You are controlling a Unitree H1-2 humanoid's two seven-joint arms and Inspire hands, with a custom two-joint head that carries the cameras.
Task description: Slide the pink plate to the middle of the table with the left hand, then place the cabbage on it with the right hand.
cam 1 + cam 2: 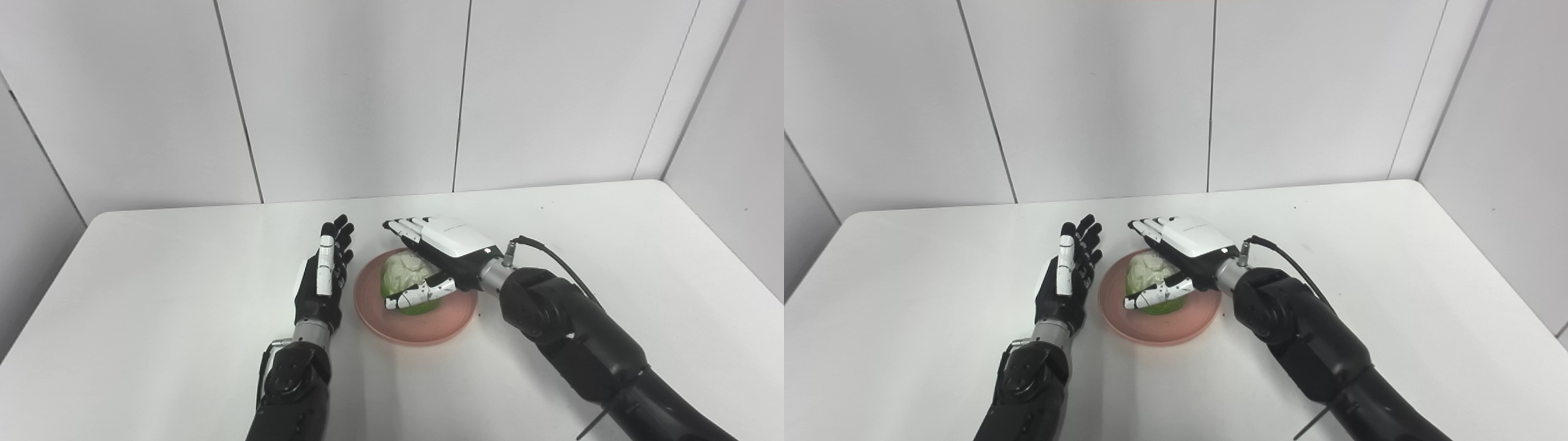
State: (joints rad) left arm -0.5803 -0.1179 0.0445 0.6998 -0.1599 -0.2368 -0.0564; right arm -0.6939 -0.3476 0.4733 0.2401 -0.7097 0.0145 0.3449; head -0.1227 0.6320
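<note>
Nearest the camera, two black forearms rise from the bottom edge over the white bench (153, 318), the right one thick and trailing a black cable at its wrist. Just beyond the left forearm, the left hand (321, 275) stands edge-on with its fingers (326, 260) straight and spread slightly, holding nothing, just left of the pink plate (422, 327) and apparently not touching it. That plate lies about mid-bench, so the sliding step looks finished. On it sits the cabbage (404, 278), a pale green head resting toward the plate's far left part. Around the cabbage is the right hand (450, 251), palm facing left: its thumb lies across the near face of the head, while its long fingers (407, 228) reach straight out over the far side, extended rather than curled, so the hold looks loose or in the act of letting go, though whether it grips at all cannot be told for certain. Judged from this, the placing is almost done and the risk lies in the withdrawal: if the thumb drags as the hand pulls away, the round head could roll toward the plate's rim or off it, or the light plate could be nudged out of the middle. Farther back the bench runs to plain white wall panels (355, 98).
</note>
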